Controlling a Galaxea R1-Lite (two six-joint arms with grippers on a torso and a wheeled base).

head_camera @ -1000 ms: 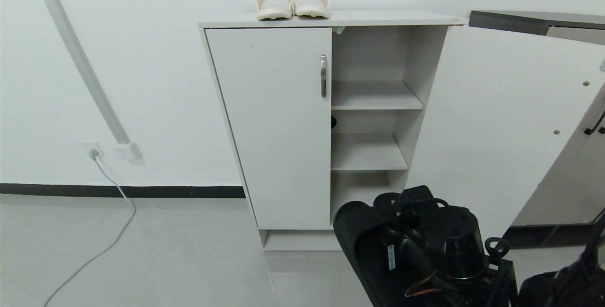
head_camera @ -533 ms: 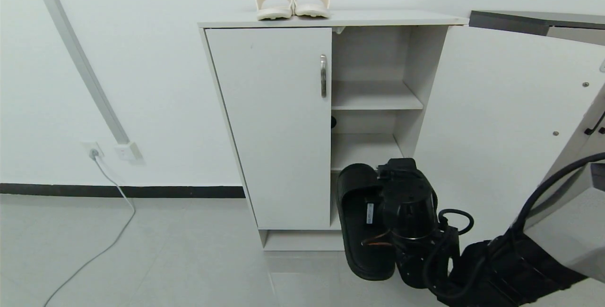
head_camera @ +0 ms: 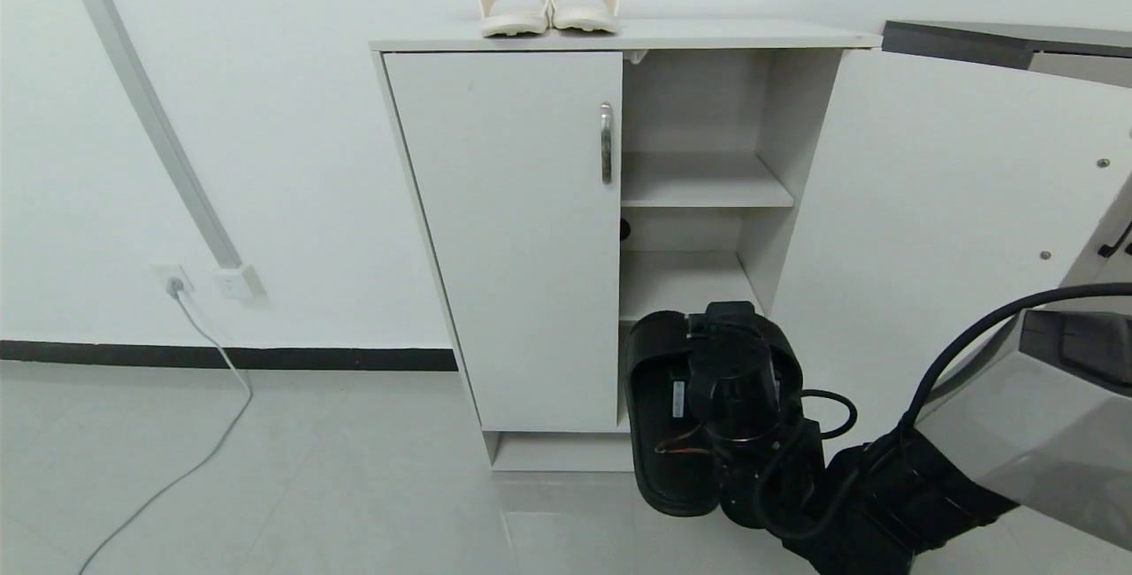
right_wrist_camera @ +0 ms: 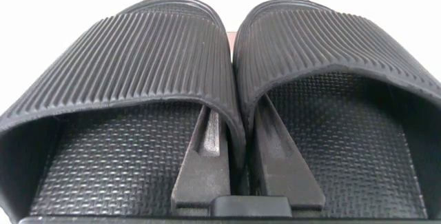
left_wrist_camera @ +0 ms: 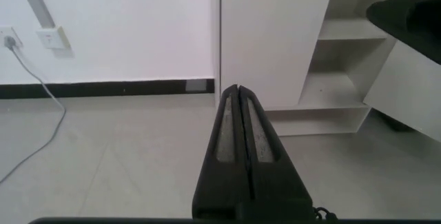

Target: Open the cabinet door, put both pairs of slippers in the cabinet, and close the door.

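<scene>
**Markings.** One small white label (head_camera: 678,399) on the black slippers; its print is too small to read. No other writing is legible.

**Task items.**
- Cabinet (head_camera: 707,34), white: one. Two doors: left door (head_camera: 513,239) shut, with one metal handle (head_camera: 606,143); right door (head_camera: 929,230) swung wide open. Two shelves show in the open half, upper (head_camera: 699,181) and lower (head_camera: 676,283), with a bottom compartment beneath them.
- Black slippers (head_camera: 672,416): one pair, side by side, toe ends at the mouth of the bottom compartment just under the lower shelf, heels towards the robot. Whether they rest on anything cannot be told.
- Cream slippers (head_camera: 548,4): one pair, side by side on the cabinet top, above the shut door.

**Grippers.**
- Right gripper (right_wrist_camera: 238,108): one finger inside each black slipper, pinching the two adjoining strap walls between them and carrying the pair.
- Left gripper (left_wrist_camera: 238,96): fingers pressed flat together, nothing between them, above the floor in front of the cabinet's lower left corner.

**Surroundings.**
- Wall sockets (head_camera: 172,281): two, one with a grey cable (head_camera: 208,433) trailing across the floor.
- Conduit (head_camera: 141,106): one, slanting down the wall.
- Black skirting strip (head_camera: 221,356) along the wall foot.
</scene>
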